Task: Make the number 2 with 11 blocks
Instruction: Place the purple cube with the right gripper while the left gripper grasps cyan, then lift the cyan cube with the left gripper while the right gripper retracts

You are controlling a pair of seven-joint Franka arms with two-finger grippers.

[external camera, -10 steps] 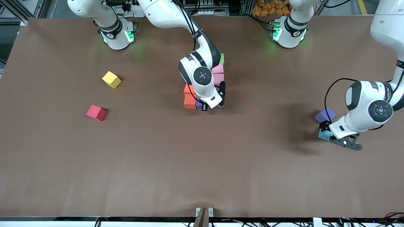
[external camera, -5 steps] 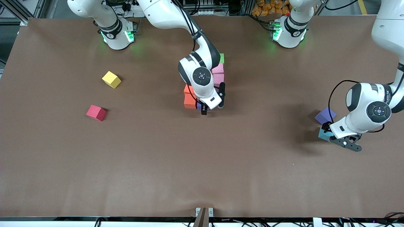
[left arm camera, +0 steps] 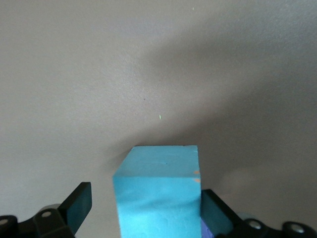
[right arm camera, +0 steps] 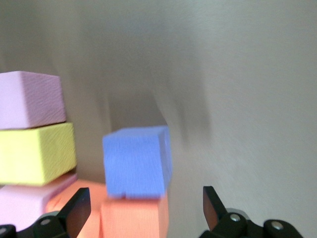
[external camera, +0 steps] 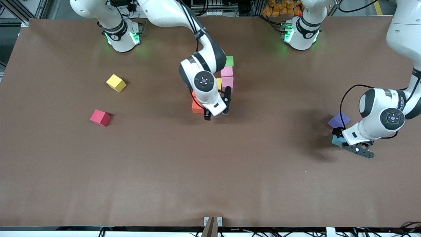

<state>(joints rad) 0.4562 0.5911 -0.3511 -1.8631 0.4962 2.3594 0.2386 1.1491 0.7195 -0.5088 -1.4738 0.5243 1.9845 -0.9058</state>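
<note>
A cluster of touching blocks sits mid-table: green (external camera: 229, 61), pink (external camera: 227, 71), a second pink (external camera: 227, 82), yellow (external camera: 219, 83) and orange (external camera: 197, 106). My right gripper (external camera: 216, 114) hangs open just above the cluster's camera-side end. In its wrist view a purple block (right arm camera: 136, 161) rests against the orange block (right arm camera: 133, 218), free of the fingers (right arm camera: 74, 213). My left gripper (external camera: 343, 141) is low at the left arm's end, open around a light blue block (left arm camera: 157, 193), with a gap at one finger (left arm camera: 79, 203). A purple block (external camera: 338, 120) lies beside it.
Two loose blocks lie toward the right arm's end: a yellow one (external camera: 115, 82) and a red one (external camera: 100, 117) nearer the camera. Bare brown table (external camera: 210, 171) stretches between the cluster and the front edge.
My right gripper opened, left the purple block at the cluster and drew up and slightly toward the right arm's end. The left gripper shifted a little around the light blue block.
</note>
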